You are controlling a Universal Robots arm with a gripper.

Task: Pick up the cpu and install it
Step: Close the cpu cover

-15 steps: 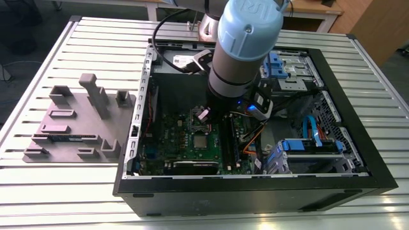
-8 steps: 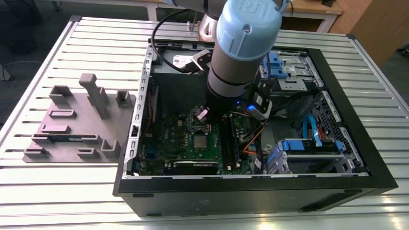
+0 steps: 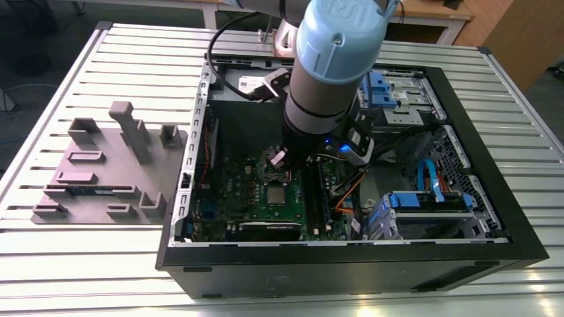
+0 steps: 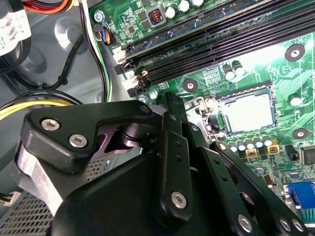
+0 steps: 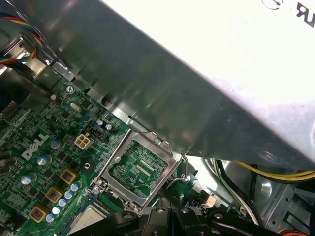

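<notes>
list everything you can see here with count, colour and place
slatted metal table: one, silver, under everything
open computer case: one, black, on the table
printed circuit motherboard: one, green, inside the case
flat square cpu: one, silver, seated on the motherboard
hinged metal socket frame: one, grey, open beside the cpu
slotted fixture block: one, grey, on the table, exterior view's left of the case
plastic drive brackets: at least two, blue, inside the case
robot arm: one, grey with light-blue cap, reaching into the case
gripper: one, black, above the motherboard near the cpu
</notes>
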